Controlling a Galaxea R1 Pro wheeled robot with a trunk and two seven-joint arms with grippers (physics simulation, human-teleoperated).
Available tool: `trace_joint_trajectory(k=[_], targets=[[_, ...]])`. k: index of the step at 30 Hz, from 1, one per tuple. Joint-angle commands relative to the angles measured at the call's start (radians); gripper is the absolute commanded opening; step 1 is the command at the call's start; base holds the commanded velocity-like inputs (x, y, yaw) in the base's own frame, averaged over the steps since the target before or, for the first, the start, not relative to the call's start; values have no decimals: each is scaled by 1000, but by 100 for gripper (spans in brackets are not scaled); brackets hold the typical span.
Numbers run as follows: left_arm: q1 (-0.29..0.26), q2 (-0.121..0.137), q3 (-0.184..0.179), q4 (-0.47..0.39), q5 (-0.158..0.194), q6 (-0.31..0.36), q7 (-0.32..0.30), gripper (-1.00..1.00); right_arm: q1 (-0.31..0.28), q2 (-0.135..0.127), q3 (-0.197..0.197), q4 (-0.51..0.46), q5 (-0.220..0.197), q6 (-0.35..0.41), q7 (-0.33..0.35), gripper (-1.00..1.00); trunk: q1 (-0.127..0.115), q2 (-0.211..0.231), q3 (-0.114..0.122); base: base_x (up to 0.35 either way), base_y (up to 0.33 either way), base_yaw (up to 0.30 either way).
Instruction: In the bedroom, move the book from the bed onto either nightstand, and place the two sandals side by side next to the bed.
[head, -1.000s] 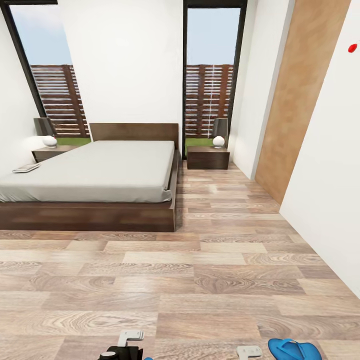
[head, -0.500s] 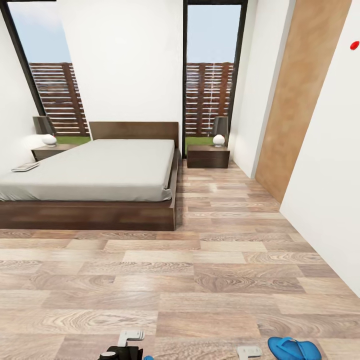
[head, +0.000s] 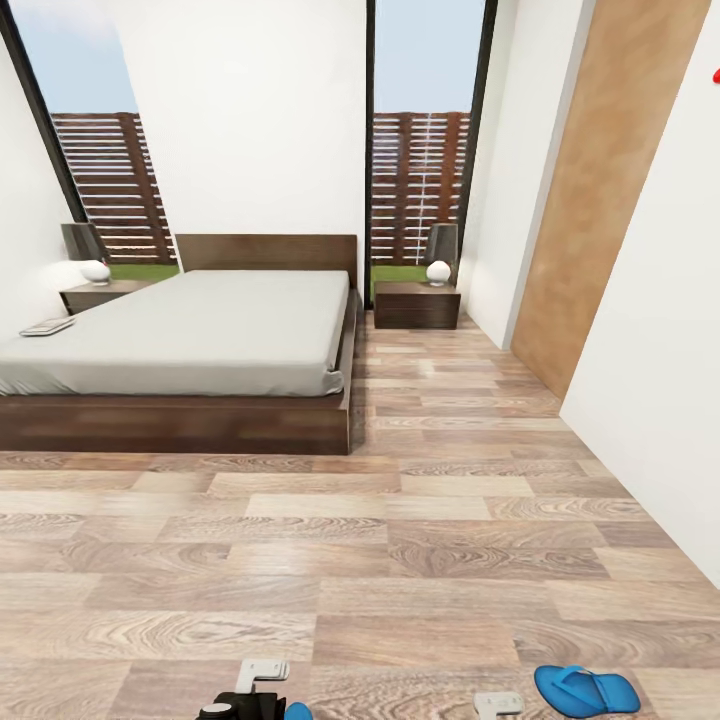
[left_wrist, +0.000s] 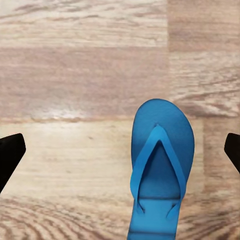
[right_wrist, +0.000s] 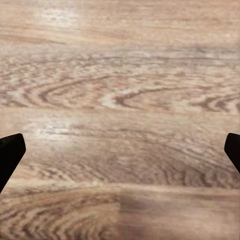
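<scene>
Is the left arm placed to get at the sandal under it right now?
Probably yes. In the left wrist view the blue sandal lies flat on bare wood floor between the wide-open fingertips, nothing lying over it. The gripper hangs above it, so it would have to come down first.

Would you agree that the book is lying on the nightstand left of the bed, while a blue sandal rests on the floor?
Not quite: in the head view the book lies on the bed, near its edge, not on the nightstand. The blue sandal does rest on the floor.
</scene>
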Motion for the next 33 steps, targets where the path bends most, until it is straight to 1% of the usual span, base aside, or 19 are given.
trace_joint_trajectory(k=[1,13,22,31,33], targets=[[0,0,-1,-2,-1,5,4,100,0,0,2,0,0,-2,1,100,0,0,-1,0,0,0],[0,-1,-2,-2,0,4,2,100,0,-1,2,-8,0,-3,1,100,0,0,-1,0,0,0],[0,-3,-2,-2,0,4,2,100,0,2,2,-28,1,-2,18,100,0,0,-1,0,0,0],[0,-4,-2,-2,0,4,2,100,0,7,22,-112,2,6,26,100,0,0,-1,0,0,0],[0,-4,-3,-2,0,3,2,100,0,8,32,-145,2,27,27,100,0,0,-1,0,0,0]])
